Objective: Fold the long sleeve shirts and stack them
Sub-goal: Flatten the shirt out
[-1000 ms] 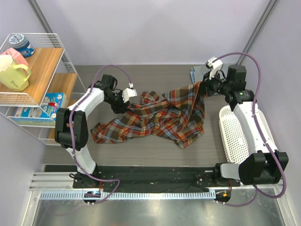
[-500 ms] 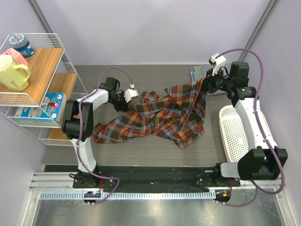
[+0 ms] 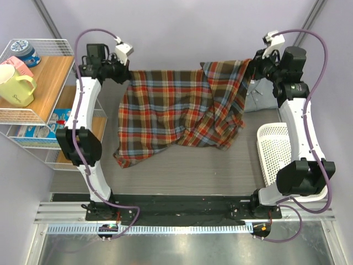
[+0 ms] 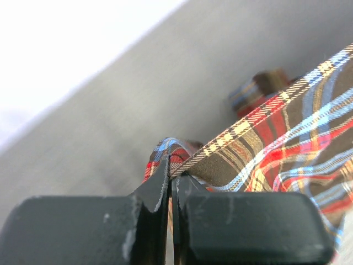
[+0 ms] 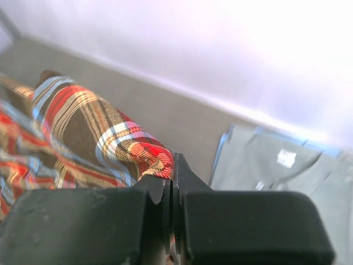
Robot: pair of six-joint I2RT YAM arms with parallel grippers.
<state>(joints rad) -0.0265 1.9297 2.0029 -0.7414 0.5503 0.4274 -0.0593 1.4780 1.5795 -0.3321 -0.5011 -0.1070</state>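
The plaid flannel long sleeve shirt [image 3: 171,110] hangs spread out above the table, stretched between my two grippers. My left gripper [image 3: 126,76] is shut on its upper left edge; in the left wrist view the plaid hem [image 4: 231,138] is pinched at the tips of that gripper [image 4: 171,175]. My right gripper [image 3: 249,70] is shut on the upper right corner, where a plaid fold [image 5: 110,138] meets its tips [image 5: 172,165]. The shirt's lower edge drags on the table. The grey-blue shirt [image 3: 258,98] [image 5: 276,165] lies at the back right, partly hidden behind the plaid.
A white mesh basket [image 3: 271,150] stands on the right of the table under my right arm. A wire shelf rack [image 3: 41,72] on the left holds a yellow mug [image 3: 16,87] and a tin [image 3: 23,51]. Purple walls close the back.
My left gripper closed on the plaid shirt's edge. Both arms then rose and moved apart toward the back, lifting the crumpled shirt into a spread, hanging sheet.
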